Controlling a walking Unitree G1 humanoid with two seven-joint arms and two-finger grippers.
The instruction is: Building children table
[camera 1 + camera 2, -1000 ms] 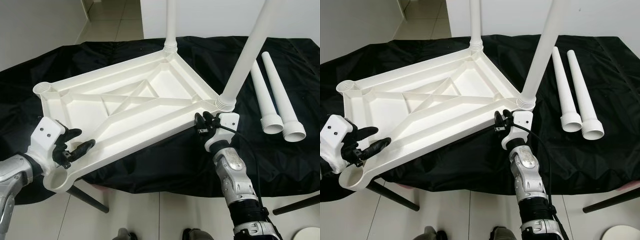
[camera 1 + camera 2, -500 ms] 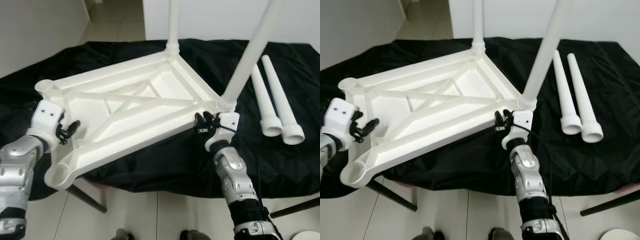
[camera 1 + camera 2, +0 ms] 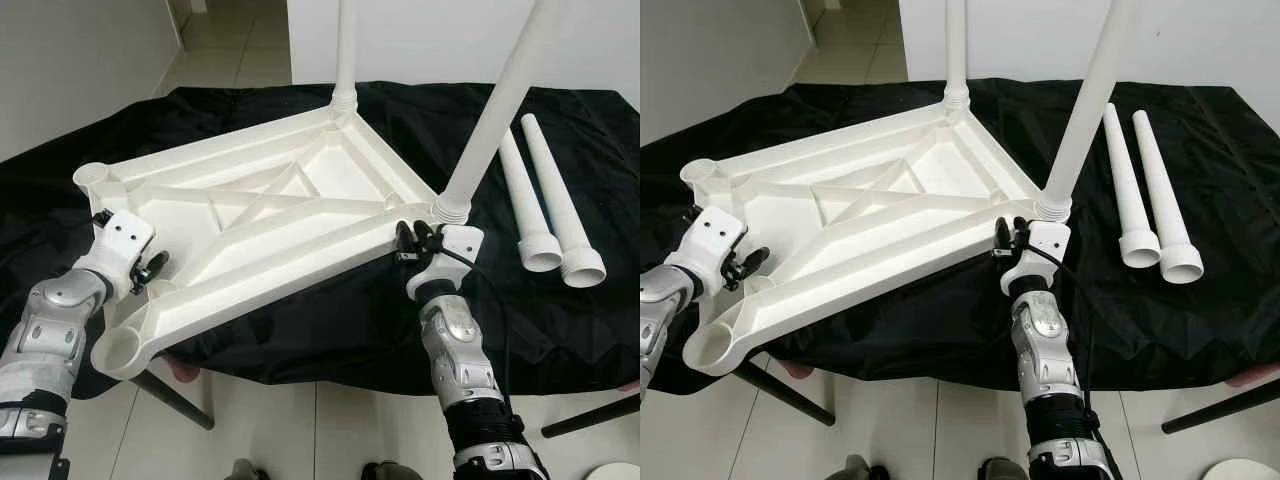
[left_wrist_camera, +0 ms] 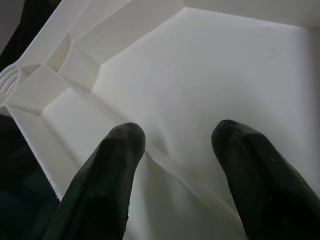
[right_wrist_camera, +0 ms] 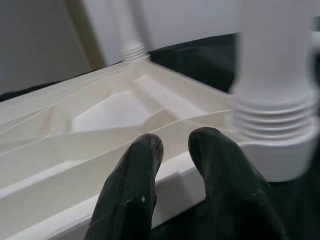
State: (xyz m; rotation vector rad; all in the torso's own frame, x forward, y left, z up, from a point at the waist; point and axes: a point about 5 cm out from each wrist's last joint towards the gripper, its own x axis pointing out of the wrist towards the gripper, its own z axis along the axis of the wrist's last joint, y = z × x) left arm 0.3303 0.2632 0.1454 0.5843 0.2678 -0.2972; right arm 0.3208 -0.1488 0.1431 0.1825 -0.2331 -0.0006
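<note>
Left tool [image 3: 150, 272]: we see it at the near-left rim of the table panel. In the left wrist view its fingers [image 4: 107, 170] stand apart over a rib, with nothing held between them.
Table panel [image 3: 300, 205]: it lies underside up on the black-covered tabletop [image 3: 560, 330], tilted, its near-left corner overhanging the edge. We judge it light, stiff and slick moulded plastic; take hold on a rim or rib, never on the flat web.
Empty sockets: we count two, one at the far-left corner [image 3: 90, 176] and one at the near-left corner [image 3: 122, 352].
Fitted legs: one stands at the far corner [image 3: 345, 50], one at the right corner [image 3: 495, 110], both upright in threaded collars.
Right tool [image 3: 412, 241]: it sits at the panel's near-right rim, just beside the right leg's collar. Its fingers [image 5: 130, 195] are nearly together; we cannot tell whether they pinch the rim.
Loose legs [image 3: 545, 195]: two lie side by side on the right of the tabletop, wide ends nearest. We judge them light, smooth and prone to roll; grip mid-shaft.
</note>
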